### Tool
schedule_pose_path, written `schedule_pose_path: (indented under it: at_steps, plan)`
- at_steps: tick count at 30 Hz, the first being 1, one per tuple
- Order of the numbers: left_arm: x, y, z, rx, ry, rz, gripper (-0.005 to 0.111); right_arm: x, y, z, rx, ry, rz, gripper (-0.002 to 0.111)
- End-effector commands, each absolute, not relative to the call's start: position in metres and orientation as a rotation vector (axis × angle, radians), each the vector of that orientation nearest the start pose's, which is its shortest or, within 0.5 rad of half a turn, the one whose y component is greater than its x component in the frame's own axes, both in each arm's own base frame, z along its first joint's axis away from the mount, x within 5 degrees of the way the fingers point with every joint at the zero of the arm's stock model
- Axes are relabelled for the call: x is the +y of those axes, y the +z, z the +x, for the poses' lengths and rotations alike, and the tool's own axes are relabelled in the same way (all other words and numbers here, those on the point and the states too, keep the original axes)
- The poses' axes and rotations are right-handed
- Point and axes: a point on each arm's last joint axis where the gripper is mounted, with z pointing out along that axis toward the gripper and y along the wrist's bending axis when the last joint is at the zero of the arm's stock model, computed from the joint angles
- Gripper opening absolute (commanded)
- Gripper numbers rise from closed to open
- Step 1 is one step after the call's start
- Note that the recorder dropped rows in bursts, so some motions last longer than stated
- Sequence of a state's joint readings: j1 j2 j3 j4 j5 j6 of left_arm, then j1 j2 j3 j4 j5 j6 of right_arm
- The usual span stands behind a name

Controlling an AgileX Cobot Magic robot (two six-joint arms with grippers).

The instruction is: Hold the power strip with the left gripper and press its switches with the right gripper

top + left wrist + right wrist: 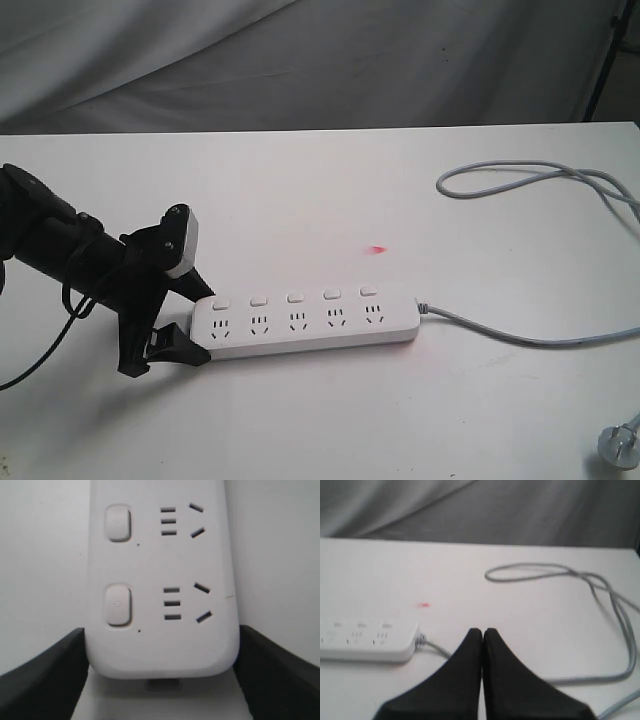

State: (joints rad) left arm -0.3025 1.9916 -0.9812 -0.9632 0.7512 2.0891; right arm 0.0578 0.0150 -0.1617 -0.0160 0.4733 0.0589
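The white power strip lies flat on the white table, its grey cord running off to the right. Its switches form a row above the sockets. My left gripper straddles the strip's left end. In the left wrist view the black fingers press against both long sides of the power strip, and two switches show. My right gripper is out of the exterior view. In its wrist view it hovers shut and empty, off the cord end of the power strip.
The cord makes a loop at the back right and ends in a loose grey plug at the front right corner. A small red light spot lies on the table behind the strip. Grey cloth hangs behind the table.
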Motion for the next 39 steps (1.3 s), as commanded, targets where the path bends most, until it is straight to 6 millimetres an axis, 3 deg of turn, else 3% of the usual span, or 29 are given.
schedule_pose_path:
  at_steps: [1,5,8,14,24,34,39]
  plan:
    - [-0.149,0.103,0.299,-2.357,0.816,-2.522,0.055,0.002,0.288,0.047,1.875,0.06,-0.007,0.0]
    - [-0.149,0.103,0.299,-2.357,0.816,-2.522,0.055,0.005,0.341,0.071,2.043,0.091,0.003,0.0]
    - [-0.149,0.103,0.299,-2.357,0.816,-2.522,0.055,0.009,0.368,0.095,2.103,0.128,0.011,0.0]
    - [-0.149,0.103,0.299,-2.357,0.816,-2.522,0.055,0.023,0.391,0.135,2.138,0.195,-0.057,0.0]
    - [-0.149,0.103,0.299,-2.357,0.816,-2.522,0.055,0.064,0.371,0.169,2.254,0.293,-0.284,0.0]
    - [-0.149,0.103,0.299,-2.357,0.816,-2.522,0.055,0.113,0.338,0.186,2.377,0.367,-0.663,0.0]
    - [-0.149,0.103,0.299,-2.357,0.816,-2.522,0.055,0.127,0.326,0.19,2.393,0.36,-0.778,0.0]
